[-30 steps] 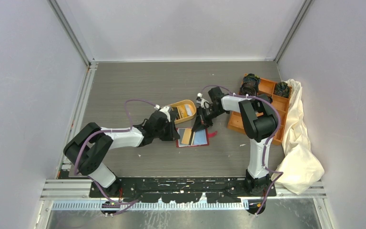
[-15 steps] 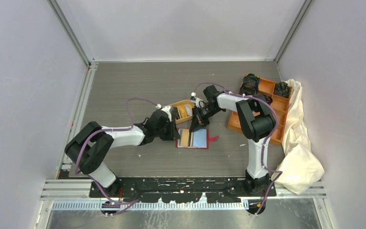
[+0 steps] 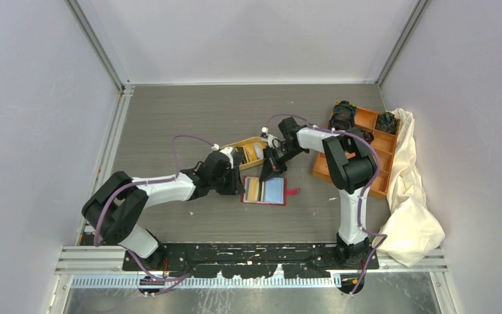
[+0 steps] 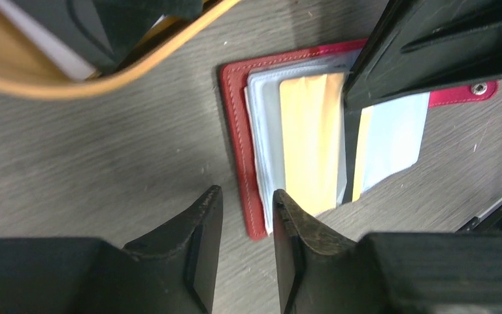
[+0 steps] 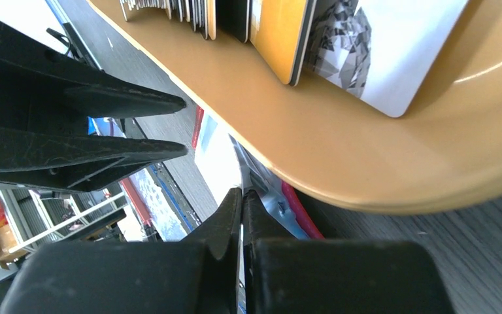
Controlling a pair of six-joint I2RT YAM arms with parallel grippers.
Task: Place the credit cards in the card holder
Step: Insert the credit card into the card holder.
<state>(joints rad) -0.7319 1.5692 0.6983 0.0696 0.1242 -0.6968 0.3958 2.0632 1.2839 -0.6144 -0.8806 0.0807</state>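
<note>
Left wrist, open red card holder (image 4: pixel 238 150), yellowish card (image 4: pixel 310 144)

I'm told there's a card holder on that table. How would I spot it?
Look to the middle of the grey table. Just nearer than the orange oval tray lies the card holder, opened flat. Unlike the orange tray and the orange box, it is red-edged, with pale lining and a yellowish card inside.

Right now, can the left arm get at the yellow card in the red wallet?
Probably yes: the left gripper is open at the edge of the red wallet, the yellow card just beyond; the shut right gripper crowds only its far side.
</note>
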